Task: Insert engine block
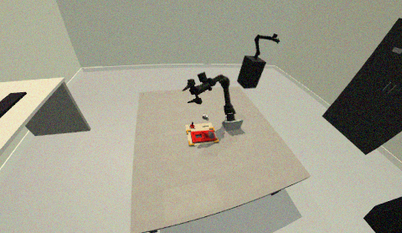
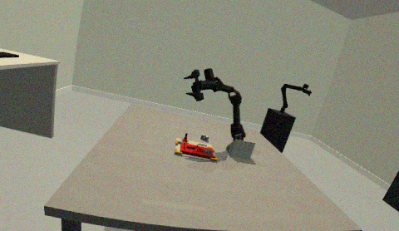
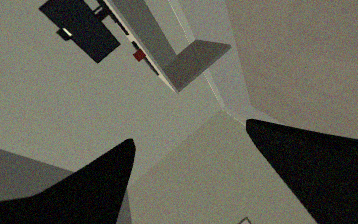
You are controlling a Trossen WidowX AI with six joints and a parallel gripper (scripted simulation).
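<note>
Hand (image 1: 189,93) (image 2: 189,86) (image 3: 189,134)'s wide apart, nothing in it, upper middle of the exterior frame. Engine block (image 1: 205,116) (image 2: 204,138) sits on the table (image 1: 176,170) (image 2: 166,189) behind the car body (image 1: 203,136) (image 2: 195,149); probably light and stiff, so I'd pinch opposite sides.

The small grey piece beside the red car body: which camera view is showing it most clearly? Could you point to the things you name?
The exterior view: the small grey piece (image 1: 205,116) (image 2: 204,138) looks slightly larger there, behind the red car body (image 1: 203,137) (image 2: 197,149). The top view shows it only as a tiny pale spot. The wrist view does not show it.
</note>
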